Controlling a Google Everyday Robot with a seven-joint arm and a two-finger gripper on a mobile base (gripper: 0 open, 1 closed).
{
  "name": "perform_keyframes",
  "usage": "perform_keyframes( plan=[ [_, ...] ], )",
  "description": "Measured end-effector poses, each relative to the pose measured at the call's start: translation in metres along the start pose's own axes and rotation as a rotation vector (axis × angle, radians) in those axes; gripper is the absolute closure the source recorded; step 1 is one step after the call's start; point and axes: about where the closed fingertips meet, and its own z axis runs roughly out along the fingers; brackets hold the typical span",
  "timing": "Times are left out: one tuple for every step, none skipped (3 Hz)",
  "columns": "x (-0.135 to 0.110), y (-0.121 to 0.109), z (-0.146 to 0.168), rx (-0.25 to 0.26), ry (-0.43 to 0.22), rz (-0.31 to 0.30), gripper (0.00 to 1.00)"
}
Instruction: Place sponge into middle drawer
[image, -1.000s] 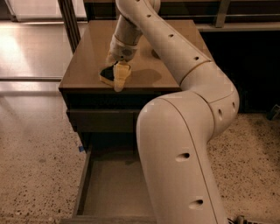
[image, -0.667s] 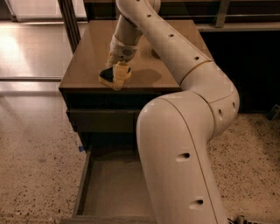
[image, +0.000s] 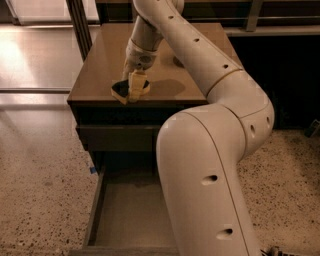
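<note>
1. Robot arm (image: 210, 150): white, jointed, the largest item in view. Its thick lower link fills the lower right of the frame. The arm bends at an elbow at right centre, then runs up and left to the top centre.

2. Floor (image: 40, 175): speckled terrazzo across the left and right of the frame, with a brighter polished strip at upper left.

3. Cabinet (image: 105, 65): brown flat top in the upper centre of the frame, seen from the front and above.

4. Middle drawer (image: 130, 215): pulled out at lower centre. Its flat grey-olive floor and thin left side wall are visible. Its right part is hidden behind the arm.

5. Upper drawer front (image: 117, 137): plain dark panel just under the cabinet top, pushed in, directly above the open drawer.

6. Gripper (image: 136, 87): pointed down over the front edge of the cabinet top, left of centre. The jaws are narrow and closed on the sponge.

7. Sponge (image: 122, 91): yellow foam with the dark green face turned up. It is held at the gripper, at the front edge of the cabinet top. It is not in the drawer.

8. Blue tape scrap (image: 93, 170): on the floor beside the drawer's left rear corner.
</note>
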Motion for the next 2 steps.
perform_keyframes(
  plan=[
    [-0.0104, 0.0255, -0.0213, 0.012, -0.003, -0.05, 1.0],
    [-0.0104, 0.0256, -0.0213, 0.012, -0.004, -0.05, 1.0]
  ],
)
